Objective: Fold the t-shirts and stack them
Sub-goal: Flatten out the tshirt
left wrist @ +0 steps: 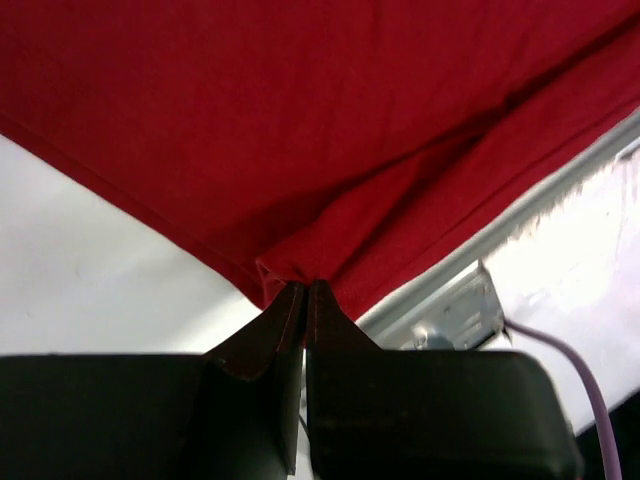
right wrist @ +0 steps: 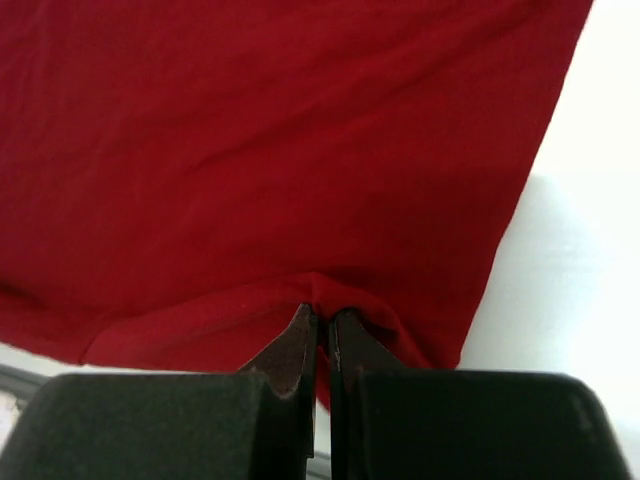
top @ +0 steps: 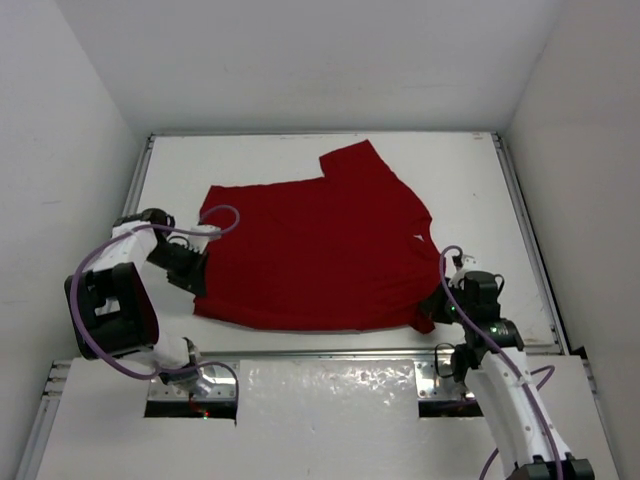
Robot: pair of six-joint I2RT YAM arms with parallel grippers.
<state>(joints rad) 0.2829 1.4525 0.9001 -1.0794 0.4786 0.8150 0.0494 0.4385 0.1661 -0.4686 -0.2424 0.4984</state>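
Wide white table (top: 480, 170), and the red t-shirt (top: 320, 250) lies spread flat across its middle, one sleeve poking toward the far edge. The left gripper (left wrist: 305, 287) is clamped on the near-left corner and the right gripper (right wrist: 322, 312) is clamped on the near-right corner, cloth bunching at both tips. I'd say this fold wants both rising together, level, carrying the near edge over evenly so nothing drags crooked. Watch the purple cable (top: 225, 212) looping over the shirt's left edge, and the metal rail (left wrist: 455, 310) just beside that corner
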